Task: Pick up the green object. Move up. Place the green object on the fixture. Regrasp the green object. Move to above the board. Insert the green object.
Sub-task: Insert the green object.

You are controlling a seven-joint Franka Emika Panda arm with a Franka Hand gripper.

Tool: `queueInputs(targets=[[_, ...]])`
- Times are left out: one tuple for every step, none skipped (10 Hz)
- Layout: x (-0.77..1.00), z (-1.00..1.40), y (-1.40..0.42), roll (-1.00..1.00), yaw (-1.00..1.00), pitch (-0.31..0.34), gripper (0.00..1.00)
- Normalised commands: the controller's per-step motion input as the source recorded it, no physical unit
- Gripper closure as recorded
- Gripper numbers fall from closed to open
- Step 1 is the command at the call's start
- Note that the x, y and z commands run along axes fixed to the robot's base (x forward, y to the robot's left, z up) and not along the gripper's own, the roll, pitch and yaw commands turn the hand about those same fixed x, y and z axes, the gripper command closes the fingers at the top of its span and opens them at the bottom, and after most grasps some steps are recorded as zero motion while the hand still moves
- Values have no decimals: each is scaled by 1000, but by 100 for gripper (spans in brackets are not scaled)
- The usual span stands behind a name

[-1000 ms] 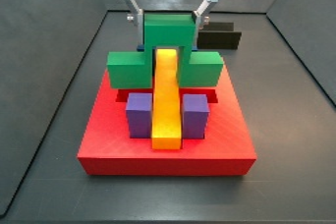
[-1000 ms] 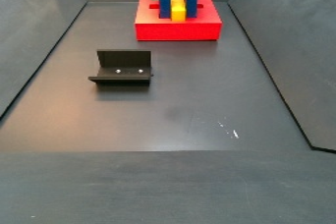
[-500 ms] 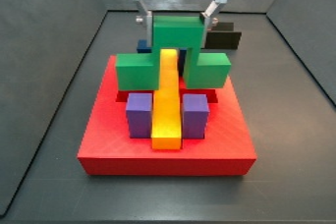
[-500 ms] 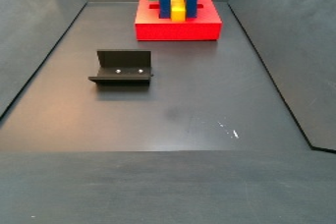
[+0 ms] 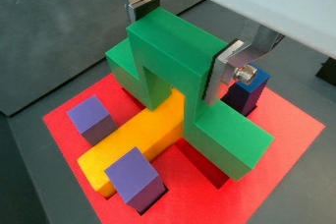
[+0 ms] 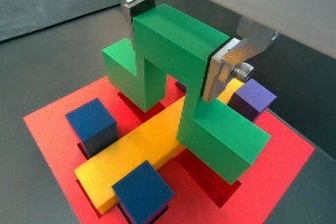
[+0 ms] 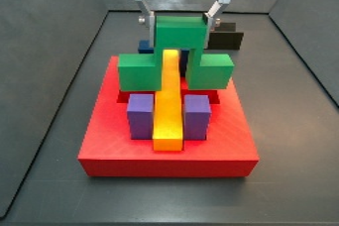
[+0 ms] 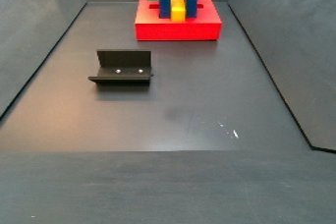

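Gripping green object [image 5: 178,81], jaws closed.

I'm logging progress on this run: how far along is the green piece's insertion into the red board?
Done: the dark L-shaped fixture stands empty, so the regrasp is past. In hand: the gripper over the red square board is shut on the bright green blocky piece, which straddles the long yellow bar. Left: seating it fully, if not yet seated, and releasing.

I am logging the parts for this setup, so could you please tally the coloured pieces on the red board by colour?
Green: 1, the green object, straddling the bar, held in the pincer
Yellow: 1, the long bar
Blue: 2
Purple: 2
Total: 6 on the board
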Motion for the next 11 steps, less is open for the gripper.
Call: queueInputs(targets=[[0,-57,66,-46,-149,106,100],[-66,-129,0,0,-137,116,100],[-166,-231,0,0,-117,106,100],[-186,-271,0,0,-114,99,100],[-191,-343,0,0,-77,66,100],[-163,-383,0,0,-49,43,100],[0,-246,0,-107,-20,7,100],[74,-51,0,-130,-31,19,100],[117,-46,0,-117,-51,36,100],[123,-34,0,-153,-54,37,100],[174,0,0,-284,-60,41,100]])
